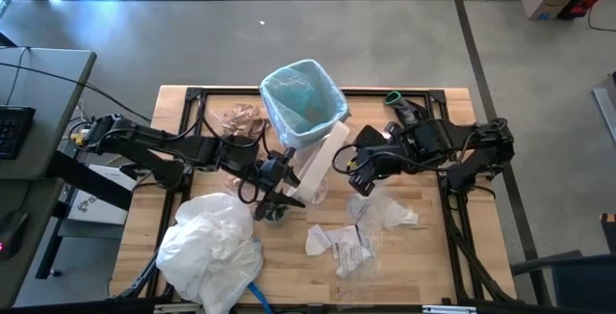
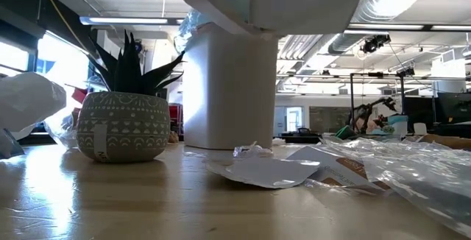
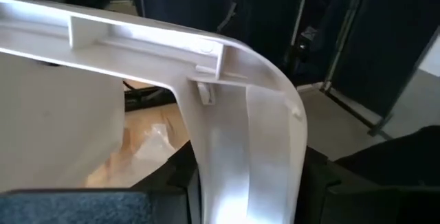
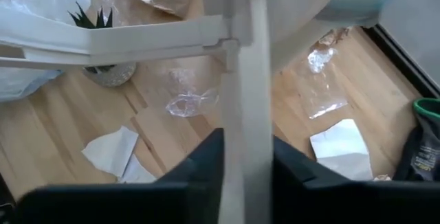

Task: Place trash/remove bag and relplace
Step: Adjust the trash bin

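White plastic frame (image 3: pixel 240 114) sits between your left gripper's (image 1: pixel 277 181) jaws, clamped on it. Your right gripper (image 1: pixel 348 165) pinches the same frame's bar.

Bin's frame (image 2: pixel 272 1) cut off above

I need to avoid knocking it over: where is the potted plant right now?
In the high view the potted plant sits left of table centre, under the left gripper, between the white bag heap and paper scraps.
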`<state>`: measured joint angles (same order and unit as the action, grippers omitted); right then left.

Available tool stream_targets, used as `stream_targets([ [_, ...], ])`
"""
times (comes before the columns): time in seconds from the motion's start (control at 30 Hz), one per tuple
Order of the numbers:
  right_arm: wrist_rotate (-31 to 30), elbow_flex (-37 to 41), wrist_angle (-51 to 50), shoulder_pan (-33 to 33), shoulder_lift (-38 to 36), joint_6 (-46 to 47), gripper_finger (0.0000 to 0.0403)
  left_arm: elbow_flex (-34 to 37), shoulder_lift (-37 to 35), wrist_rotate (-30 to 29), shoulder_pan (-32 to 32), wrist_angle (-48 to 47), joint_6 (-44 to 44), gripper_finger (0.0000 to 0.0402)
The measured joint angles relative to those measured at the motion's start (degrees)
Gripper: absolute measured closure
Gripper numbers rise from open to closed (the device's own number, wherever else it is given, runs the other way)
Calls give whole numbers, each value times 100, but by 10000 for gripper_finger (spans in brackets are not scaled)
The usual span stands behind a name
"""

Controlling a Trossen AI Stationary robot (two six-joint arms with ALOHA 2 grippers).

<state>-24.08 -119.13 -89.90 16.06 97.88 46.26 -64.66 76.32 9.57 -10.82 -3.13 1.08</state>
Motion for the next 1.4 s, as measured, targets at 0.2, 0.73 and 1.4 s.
stream_targets([
  [0.2, -441, -4, -3, 223, -251, 424, 254, 0, -197, -319, 28, 4, 181, 284],
  [0.73, -1774, -7, -10, 1659, -823, 1583, 252, -2, -621, -541, 69, 1038, 249, 284],
  [1.4, -4623, -4, 694, 2089, -116, 3445, 252, 202, -630, -54, 73, 3971, 1463, 284],
])
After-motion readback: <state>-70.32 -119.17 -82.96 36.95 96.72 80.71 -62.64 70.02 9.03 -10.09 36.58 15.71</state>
